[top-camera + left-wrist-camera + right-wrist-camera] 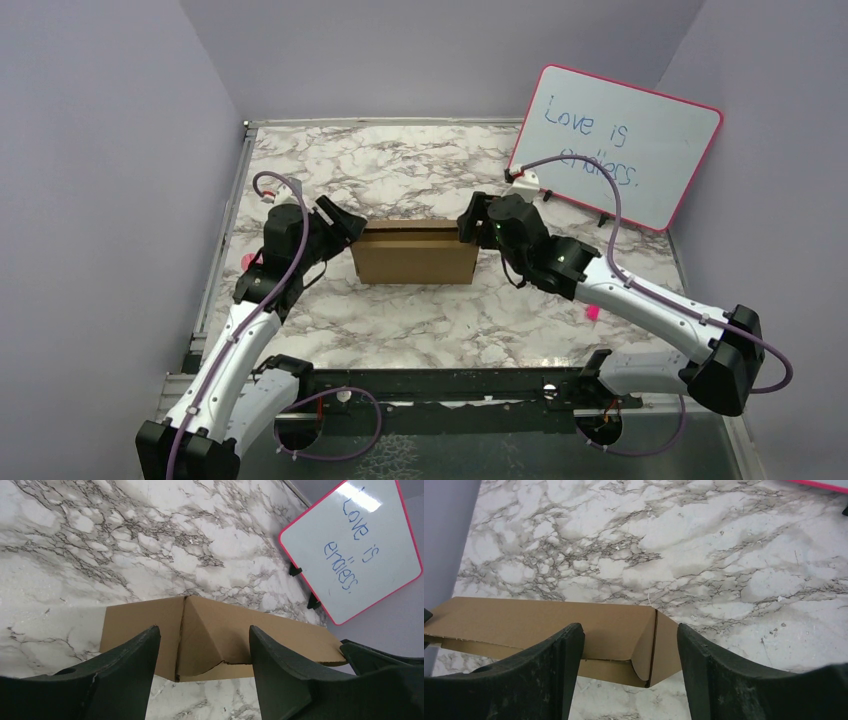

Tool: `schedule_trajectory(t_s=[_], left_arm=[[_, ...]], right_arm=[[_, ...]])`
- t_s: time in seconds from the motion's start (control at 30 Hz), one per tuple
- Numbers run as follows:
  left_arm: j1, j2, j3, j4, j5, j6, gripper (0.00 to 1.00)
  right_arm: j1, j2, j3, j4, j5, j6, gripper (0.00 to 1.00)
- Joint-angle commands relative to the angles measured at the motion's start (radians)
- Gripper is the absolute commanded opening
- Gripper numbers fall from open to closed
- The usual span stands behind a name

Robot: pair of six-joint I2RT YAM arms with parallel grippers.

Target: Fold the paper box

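Nearest to us, the left arm (232, 345) and the right arm (655, 305) rise from the near edge of the marbled surface (400, 165) and reach inward toward each other. The left pincer (348, 228) stands at the left end of the paper box (415, 258). Its fingers (125, 675) are spread apart, with the box's left corner showing in the gap between them. We cannot tell whether either finger touches the cardboard. The right pincer (467, 224) stands at the right end, likewise spread wide, its fingers (724, 675) framing the right corner and a curved end flap. The paper box sits about mid-surface between the two pincers. It is a shallow brown rectangle with its long side facing us and a slit visible at each end corner. Farthest from us, at the right rear, a pink-rimmed whiteboard (625, 140) with blue writing stands tilted by the wall.
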Motion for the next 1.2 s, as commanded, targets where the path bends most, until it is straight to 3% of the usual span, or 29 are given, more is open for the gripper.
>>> schedule_trajectory(t_s=[0.0,0.6,1.17], left_arm=[[0.001,-0.026,-0.062,-0.036,0.026,-0.033,0.66],[0.001,-0.053,-0.193,-0.021,-0.003,-0.061,0.72],[0.032,-0.12,-0.34,0.206,0.118,-0.279,0.73]], right_arm=[[-0.001,0.013,-0.051,-0.035,-0.044,0.022,0.72],[-0.007,0.004,-0.1,0.06,-0.117,-0.02,0.77],[-0.113,-0.082,-0.097,0.107,-0.34,-0.037,0.83]])
